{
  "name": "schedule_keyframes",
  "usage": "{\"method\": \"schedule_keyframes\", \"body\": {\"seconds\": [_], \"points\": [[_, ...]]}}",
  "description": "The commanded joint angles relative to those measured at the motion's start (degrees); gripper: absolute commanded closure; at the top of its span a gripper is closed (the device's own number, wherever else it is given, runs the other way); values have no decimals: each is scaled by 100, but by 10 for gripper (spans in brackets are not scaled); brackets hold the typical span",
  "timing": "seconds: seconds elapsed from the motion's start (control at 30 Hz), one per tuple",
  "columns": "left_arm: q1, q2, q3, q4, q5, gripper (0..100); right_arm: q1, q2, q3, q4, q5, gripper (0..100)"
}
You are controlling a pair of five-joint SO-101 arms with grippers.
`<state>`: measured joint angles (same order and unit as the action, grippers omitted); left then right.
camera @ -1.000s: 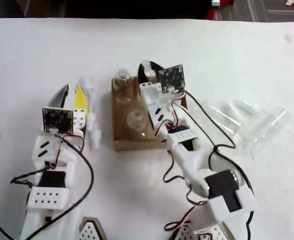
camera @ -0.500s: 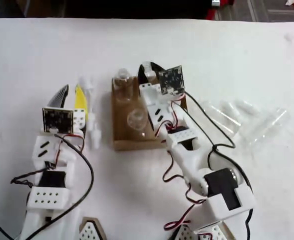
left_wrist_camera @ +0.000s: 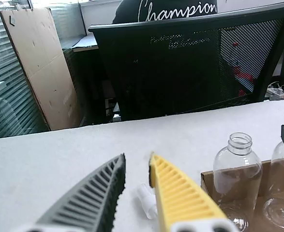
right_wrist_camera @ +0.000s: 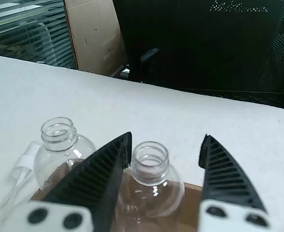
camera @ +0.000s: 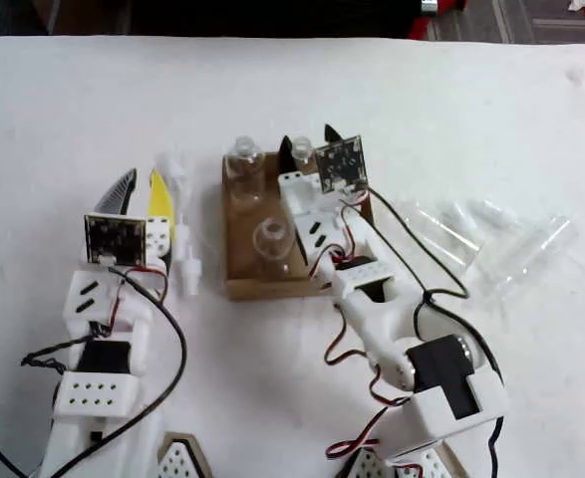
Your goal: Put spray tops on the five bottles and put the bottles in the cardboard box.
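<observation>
1. While straddling the neck of an uncapped bottle in the cardboard box, the right gripper stands released.
2. Beside spray tops lying on the worktop, the left gripper is likewise released, empty.

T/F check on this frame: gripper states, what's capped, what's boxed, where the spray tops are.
1. The right gripper is open around the neck of a bottle. True.
2. The upright bottles in the cardboard box have spray tops on. False: their necks are bare.
3. Spray tops lie on the table between the left gripper and the cardboard box. True.
4. The left gripper is shut on a bottle. False: it is open and holds nothing.
5. Every bottle is in the cardboard box. False: several loose bottles lie on the table on the right arm's side.
</observation>
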<state>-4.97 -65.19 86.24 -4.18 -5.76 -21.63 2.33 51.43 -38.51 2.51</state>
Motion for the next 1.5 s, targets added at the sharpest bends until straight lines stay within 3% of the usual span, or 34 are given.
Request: {"method": "schedule_keyframes", "body": {"seconds": [0.0, 0.17, 0.43, 0.63, 0.83, 1.1, 1.47], "points": [[57, 13, -88, -185, -62, 919, -48, -593, -9, -57, 70, 803], [75, 13, -88, -185, -62, 919, -127, -1446, -62, 901, 0, 803], [127, 13, -79, -185, -62, 919, 171, -3776, -369, 3266, -1064, 803], [110, 13, -70, -185, -62, 920, 1130, -5262, -923, 6299, -1389, 804], [110, 13, -62, -185, -62, 920, 2343, -6255, -844, 8040, -1389, 803], [101, -4, -53, -167, -62, 920, 3266, -6862, 686, 8532, -1380, 803], [101, -22, -53, -167, -62, 920, 3327, -7969, 2646, 7873, -1398, 803]]}}
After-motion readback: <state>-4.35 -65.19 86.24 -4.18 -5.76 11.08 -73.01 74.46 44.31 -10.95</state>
